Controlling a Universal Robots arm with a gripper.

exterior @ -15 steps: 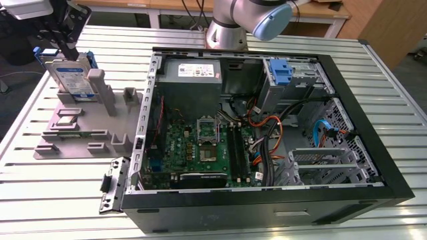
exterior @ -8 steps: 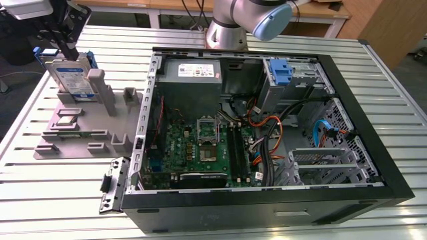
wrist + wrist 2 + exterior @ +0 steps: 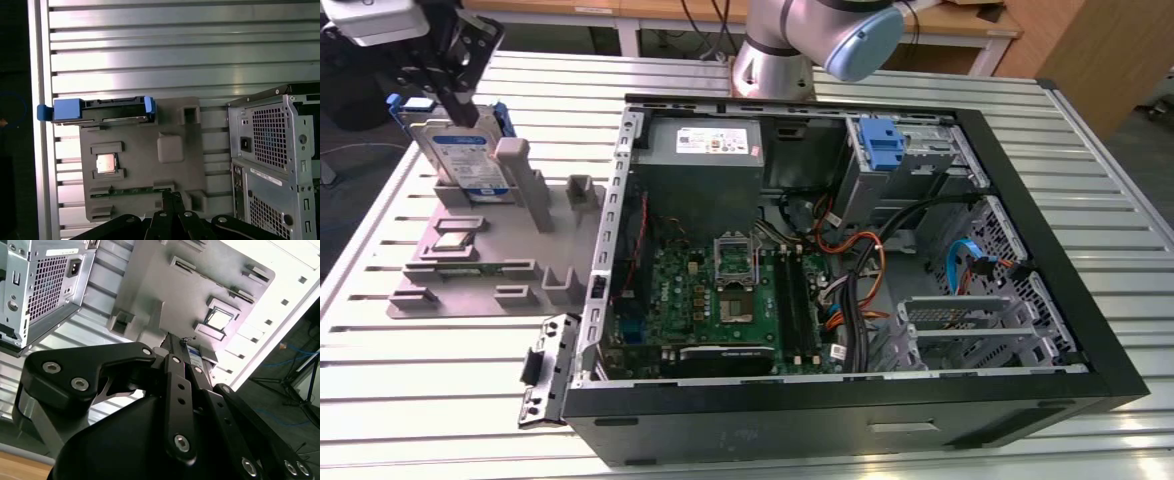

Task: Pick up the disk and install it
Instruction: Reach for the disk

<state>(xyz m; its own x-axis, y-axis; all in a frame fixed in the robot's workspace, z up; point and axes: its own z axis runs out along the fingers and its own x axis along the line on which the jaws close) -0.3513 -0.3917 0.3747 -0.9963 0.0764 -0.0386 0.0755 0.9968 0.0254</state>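
An open computer case [image 3: 1067, 250] takes up the exterior view's right of the slatted metal table [image 3: 440, 400]. A grey power supply [image 3: 700, 140] and a blue latch [image 3: 883, 145] sit along its far side. Beside the case lies a grey holder [image 3: 454, 290] with a small square chip [image 3: 105, 163] and a memory stick [image 3: 467, 268] in its recesses. The disk [image 3: 460, 150] stands on edge in a slot at the holder's far end, just beside a grey post [image 3: 516, 160]. The arm [image 3: 814, 40] rises behind the case. The gripper [image 3: 454, 98] hangs over the disk's top edge, pointing down; whether it touches is unclear. The jaws are pressed together, empty — both wrist views show it.
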